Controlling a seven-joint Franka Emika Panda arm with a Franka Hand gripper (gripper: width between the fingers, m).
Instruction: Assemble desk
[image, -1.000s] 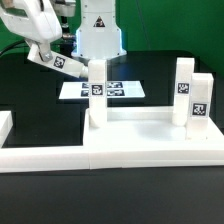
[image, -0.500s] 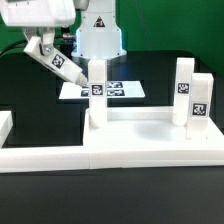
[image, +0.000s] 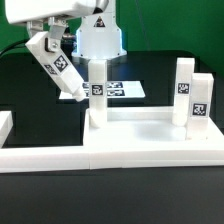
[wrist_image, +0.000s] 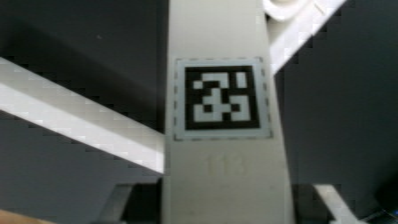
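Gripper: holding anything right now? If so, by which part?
Yes. The gripper holds a tagged white leg block by its upper end; the free lower end tilts toward the tabletop.

Tabletop (image: 150, 140) flat w/ 3 legs (image: 97, 92) upright; 4th leg (image: 56, 66) tilted, airborne.

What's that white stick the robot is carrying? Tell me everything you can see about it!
It is a desk leg, a long white block that looks like smooth plastic, with flat sides and a black-and-white square tag on it. The gripper holds it by its upper end, so it hangs tilted in the air, lower end pointing down toward the tabletop. Only the gripper touches it. In the wrist view it runs down the middle of the picture, its tag facing the camera. Three other legs already stand upright on the tabletop.
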